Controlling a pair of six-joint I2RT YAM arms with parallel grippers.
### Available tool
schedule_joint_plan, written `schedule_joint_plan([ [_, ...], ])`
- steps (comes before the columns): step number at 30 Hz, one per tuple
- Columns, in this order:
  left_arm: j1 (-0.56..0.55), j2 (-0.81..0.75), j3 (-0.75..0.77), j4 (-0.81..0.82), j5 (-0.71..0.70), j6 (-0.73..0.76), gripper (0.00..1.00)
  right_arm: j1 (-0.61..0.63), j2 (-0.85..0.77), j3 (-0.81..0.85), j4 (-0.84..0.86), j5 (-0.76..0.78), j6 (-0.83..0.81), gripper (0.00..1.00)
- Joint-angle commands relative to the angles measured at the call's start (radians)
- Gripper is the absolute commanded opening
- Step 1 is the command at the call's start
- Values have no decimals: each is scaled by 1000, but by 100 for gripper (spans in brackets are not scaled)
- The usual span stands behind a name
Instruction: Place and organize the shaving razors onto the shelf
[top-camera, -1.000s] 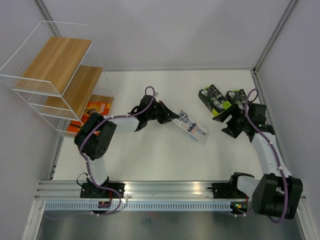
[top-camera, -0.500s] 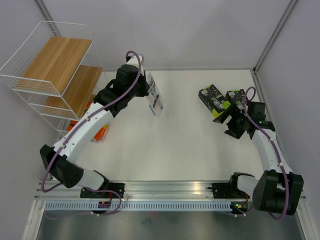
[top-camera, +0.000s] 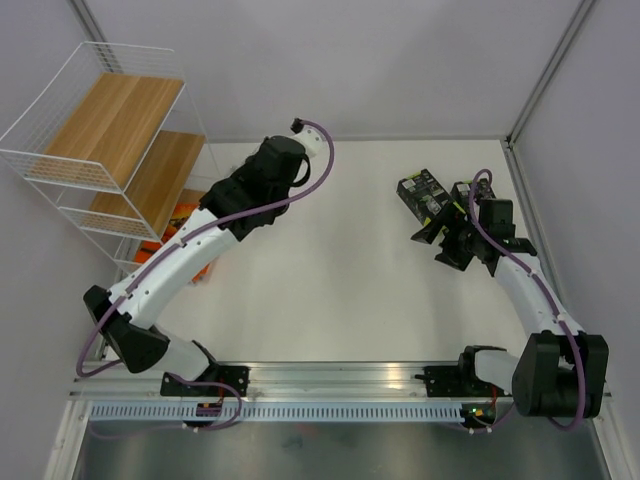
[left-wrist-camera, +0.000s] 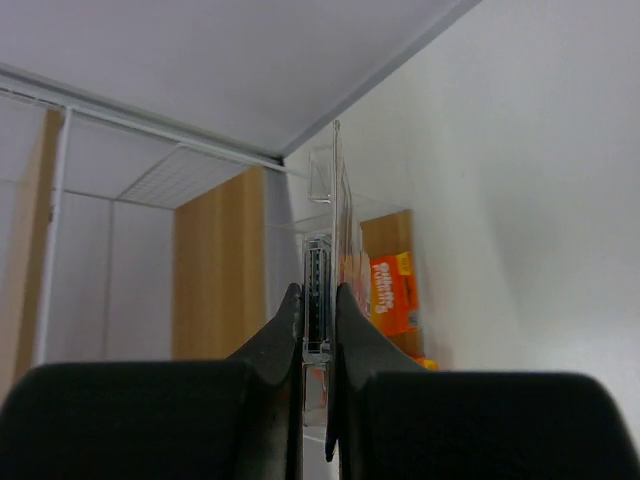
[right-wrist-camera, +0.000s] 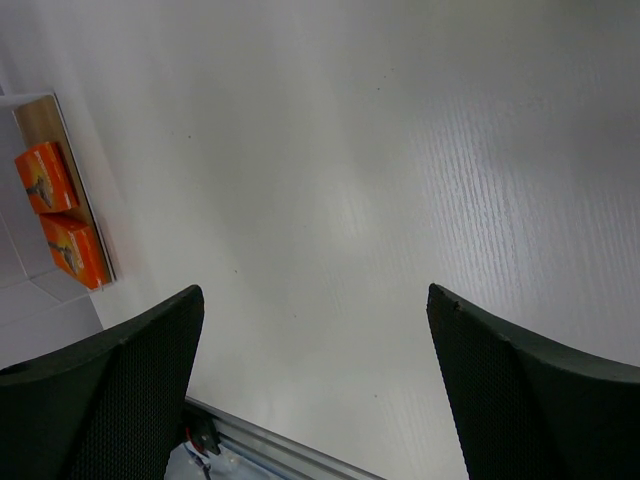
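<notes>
White table (top-camera: 340, 300), grey walls. Your left gripper (left-wrist-camera: 318, 297) is pinched narrow on the flat white-blue pack (left-wrist-camera: 337, 210), which it holds edge-on, facing the shelf (left-wrist-camera: 220, 280). Orange boxes (left-wrist-camera: 390, 295) sit on its lowest board. Your right gripper (right-wrist-camera: 315, 292) stands wide and empty, just beside the two black boxes (top-camera: 422, 195).

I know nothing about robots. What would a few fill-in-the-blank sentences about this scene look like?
The left arm has its jaws ____ on a flat razor pack.
The right arm has its jaws ____.
Both orange boxes sit on the shelf's ____ board.
The number of black boxes lying on the table is ____.
Missing words: shut; open; lowest; two.
</notes>
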Motion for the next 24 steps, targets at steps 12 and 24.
schedule_joint_plan([
  [12,3,-15,-80,427,-237,697,2,21,63,-26,112,-14,37,98],
  [24,232,-75,-269,446,-162,720,2,32,140,-9,150,-47,30,98],
])
